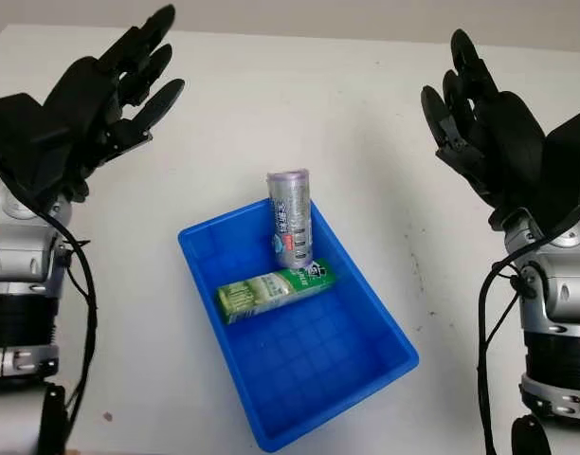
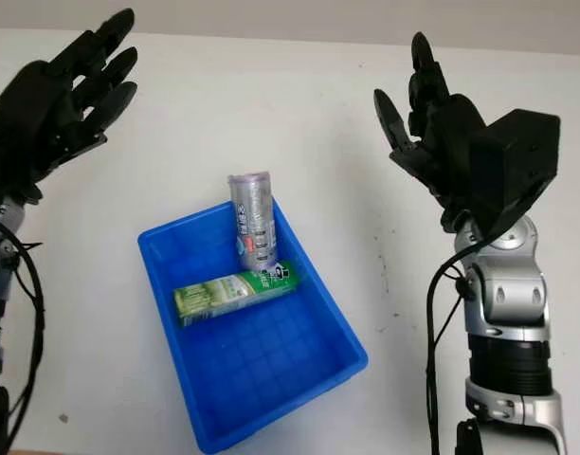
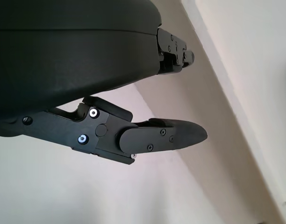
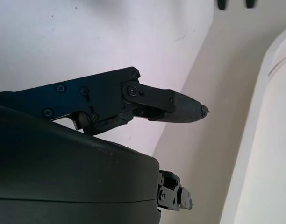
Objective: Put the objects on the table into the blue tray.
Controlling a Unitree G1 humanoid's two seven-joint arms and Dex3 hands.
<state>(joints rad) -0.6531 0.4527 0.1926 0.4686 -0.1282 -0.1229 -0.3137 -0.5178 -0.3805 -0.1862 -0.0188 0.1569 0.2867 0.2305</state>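
Blue tray (image 1: 389,334) set at an angle on the white worktop (image 1: 299,104), middle of the scene, a little toward the near edge. Two things already inside: a silver-purple can (image 1: 291,219) leaning against the far wall with its top above the rim, and a green box (image 1: 276,288) lying on the tray floor, its right end touching the foot of the can.

Left hand (image 1: 100,95) raised above the far-left part of the worktop, fingers (image 1: 160,102) stretched out and unbent, holding nothing. Right hand (image 2: 440,133) raised likewise over the far right, fingers (image 2: 424,63) pointing up and away, also without a load. Both well apart from the tray.

Nothing else to be seen loose on the worktop around the tray, only a few small specks near the right side.

By the look of it, last step finished: both objects in the tray, hands lifted clear. Task probably complete, or nearly so. Next move, if any: a check for anything left outside the tray; failing that, arms lowered to a parked pose, kept wide of the can's raised top to avoid knocking it over.
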